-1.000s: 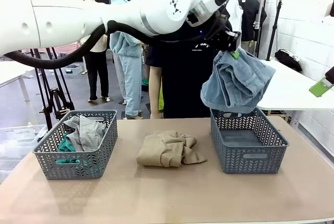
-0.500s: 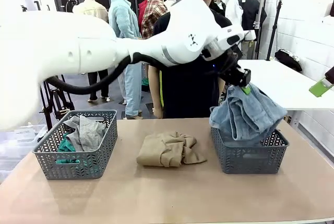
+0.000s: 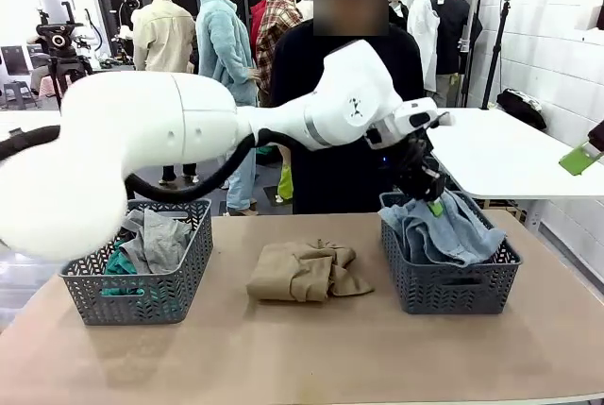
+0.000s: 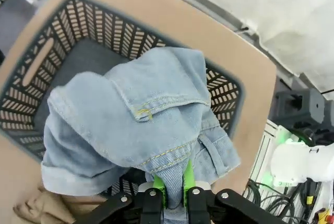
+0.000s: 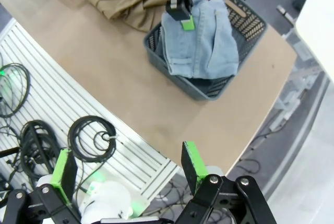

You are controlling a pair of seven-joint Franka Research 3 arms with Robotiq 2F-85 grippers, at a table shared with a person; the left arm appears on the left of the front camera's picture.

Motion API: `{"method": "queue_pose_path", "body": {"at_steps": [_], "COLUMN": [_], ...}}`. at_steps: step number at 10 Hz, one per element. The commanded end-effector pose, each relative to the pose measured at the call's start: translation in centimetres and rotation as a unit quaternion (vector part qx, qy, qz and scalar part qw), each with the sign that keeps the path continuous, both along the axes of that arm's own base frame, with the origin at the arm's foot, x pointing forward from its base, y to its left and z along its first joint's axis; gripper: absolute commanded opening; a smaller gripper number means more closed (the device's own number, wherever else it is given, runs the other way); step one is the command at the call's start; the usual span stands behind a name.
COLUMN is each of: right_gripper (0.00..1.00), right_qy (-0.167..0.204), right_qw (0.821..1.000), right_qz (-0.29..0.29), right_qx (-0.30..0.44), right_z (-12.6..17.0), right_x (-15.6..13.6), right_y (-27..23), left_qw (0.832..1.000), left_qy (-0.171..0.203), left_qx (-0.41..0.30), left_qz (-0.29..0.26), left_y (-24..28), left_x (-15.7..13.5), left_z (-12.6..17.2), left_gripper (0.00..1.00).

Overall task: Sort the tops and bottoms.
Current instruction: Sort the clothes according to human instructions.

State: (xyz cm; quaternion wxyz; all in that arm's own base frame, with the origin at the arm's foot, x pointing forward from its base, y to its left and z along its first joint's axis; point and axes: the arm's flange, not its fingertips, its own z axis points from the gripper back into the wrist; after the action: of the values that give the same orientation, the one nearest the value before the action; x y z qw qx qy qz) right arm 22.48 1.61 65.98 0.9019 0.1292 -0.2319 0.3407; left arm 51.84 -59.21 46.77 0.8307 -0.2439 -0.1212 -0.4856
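Observation:
The bottoms, a folded light blue denim garment [image 3: 451, 235], lie draped in the right grey basket [image 3: 453, 290], partly over its rim. My left gripper [image 3: 432, 199] reaches across from the left and is shut on the denim's upper fold [image 4: 135, 119], green pads [image 4: 159, 190] pinching the cloth. The tan top [image 3: 307, 271] lies on the table's middle. The grey top [image 3: 159, 235] and the teal top [image 3: 119, 263] sit in the left basket [image 3: 137, 296]. My right gripper [image 5: 128, 165] hangs open high above the table's near right corner, holding nothing.
A person in a black T-shirt [image 3: 330, 141] stands at the far side behind the baskets. A white table [image 3: 510, 155] stands at the back right. Cables and a slatted floor panel [image 5: 78, 130] lie below the table's near edge.
My left arm has lowered the denim from above the right basket down into it; the garment now rests on the basket. The right gripper has not moved.

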Motion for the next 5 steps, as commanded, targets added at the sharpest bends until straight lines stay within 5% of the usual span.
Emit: {"method": "queue_pose_path", "body": {"at_steps": [1,5], "right_gripper": [1.00,1.00], "right_qy": [0.005,0.005], "right_qw": [1.000,1.000], "right_qz": [0.001,0.001], "right_qx": [-0.008,-0.008], "right_z": [0.0,0.0], "right_x": [-0.1,-0.1], "right_y": [0.0,0.0], "left_qw": [1.000,0.999], "left_qy": [-0.015,-0.044], "left_qx": [-0.010,0.010], "left_qz": [-0.018,-0.028], "left_y": [-2.7,-3.4], "left_x": [2.5,3.6], "left_z": [0.0,-3.8], "left_gripper": [0.00,0.00]}}
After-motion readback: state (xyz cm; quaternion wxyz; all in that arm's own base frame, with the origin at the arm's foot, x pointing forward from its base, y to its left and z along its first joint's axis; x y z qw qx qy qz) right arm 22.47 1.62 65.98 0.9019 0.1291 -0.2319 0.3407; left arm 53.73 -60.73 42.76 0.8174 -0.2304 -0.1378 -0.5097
